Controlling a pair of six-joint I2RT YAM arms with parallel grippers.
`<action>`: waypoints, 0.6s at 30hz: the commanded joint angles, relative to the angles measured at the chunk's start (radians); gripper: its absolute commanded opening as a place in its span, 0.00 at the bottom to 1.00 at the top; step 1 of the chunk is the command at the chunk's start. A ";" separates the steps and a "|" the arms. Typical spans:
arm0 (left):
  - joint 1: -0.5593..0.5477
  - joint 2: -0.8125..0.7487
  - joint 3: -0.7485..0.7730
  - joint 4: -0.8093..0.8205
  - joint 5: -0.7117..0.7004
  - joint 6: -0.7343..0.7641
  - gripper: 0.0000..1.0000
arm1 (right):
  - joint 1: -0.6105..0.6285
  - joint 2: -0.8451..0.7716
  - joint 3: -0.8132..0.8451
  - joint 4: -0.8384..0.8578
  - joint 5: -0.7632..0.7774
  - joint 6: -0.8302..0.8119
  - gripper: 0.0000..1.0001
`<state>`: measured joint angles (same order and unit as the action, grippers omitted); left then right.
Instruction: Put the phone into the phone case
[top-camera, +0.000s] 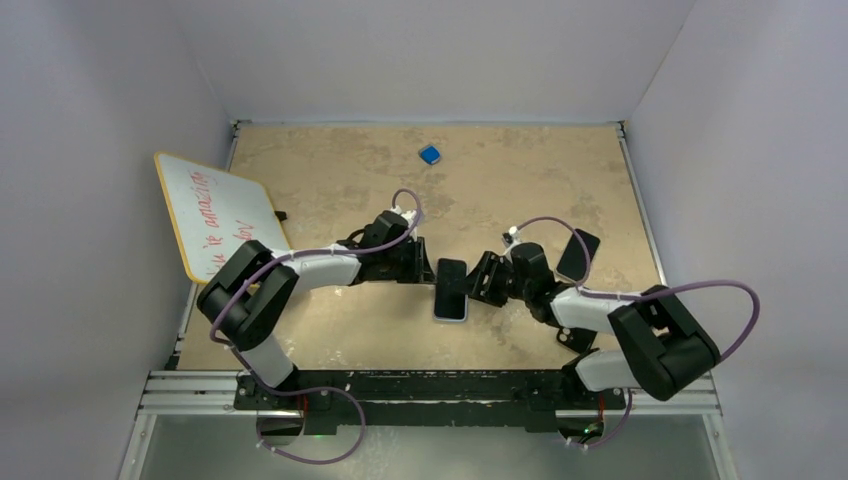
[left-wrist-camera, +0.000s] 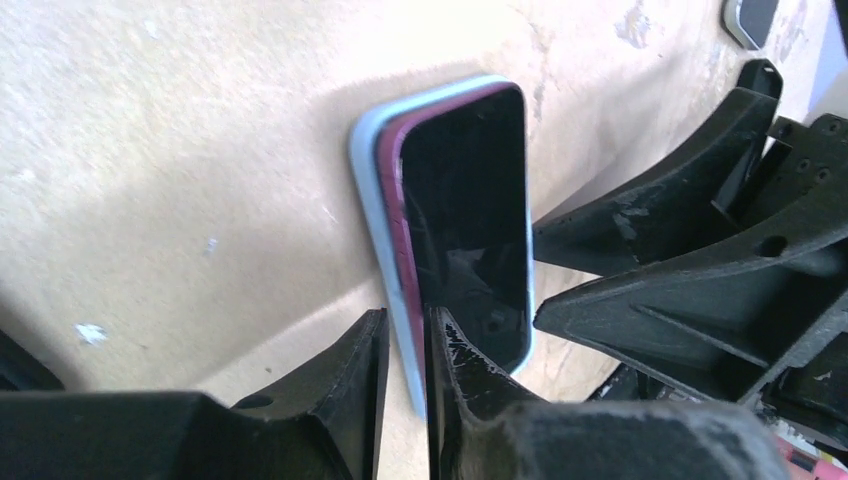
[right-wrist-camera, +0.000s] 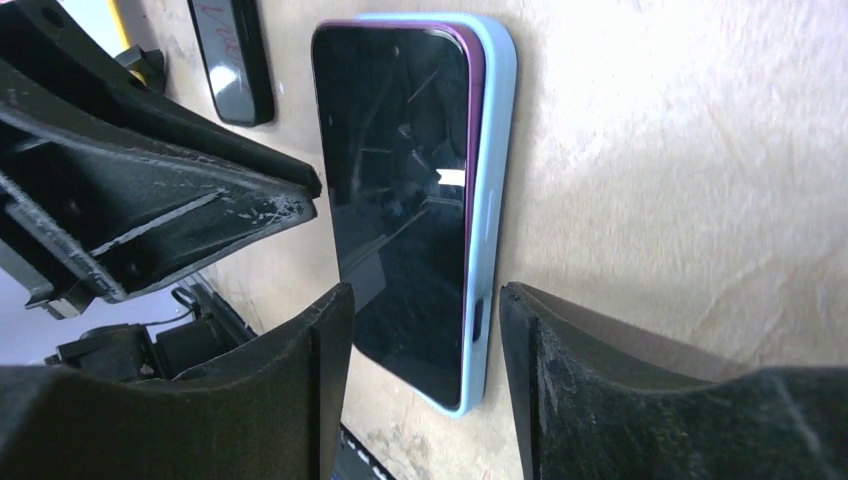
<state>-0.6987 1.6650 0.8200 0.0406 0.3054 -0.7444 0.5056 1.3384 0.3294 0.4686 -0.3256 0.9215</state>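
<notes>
Half home at best, judging by the purple edge of the phone (right-wrist-camera: 400, 180) showing above the rim of the blue case (right-wrist-camera: 492, 150); lies with long axis near to far, midway between both arms. Nips the case's left side with narrow left fingers (left-wrist-camera: 360, 370), straddles its right side with wide, empty right fingers (right-wrist-camera: 310, 380); probably wants a downward press, either arm equally near.
</notes>
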 joint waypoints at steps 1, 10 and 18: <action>0.021 0.042 0.030 0.062 0.029 0.050 0.19 | 0.005 0.074 0.050 0.051 0.030 -0.043 0.56; 0.022 0.098 0.011 0.035 0.066 0.092 0.07 | 0.005 0.131 0.037 0.329 -0.139 0.053 0.57; 0.025 0.073 0.021 -0.013 0.049 0.103 0.08 | -0.004 0.202 -0.010 0.507 -0.176 0.118 0.53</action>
<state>-0.6666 1.7496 0.8291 0.0536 0.3450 -0.6743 0.4992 1.5139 0.3302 0.8082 -0.4385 0.9943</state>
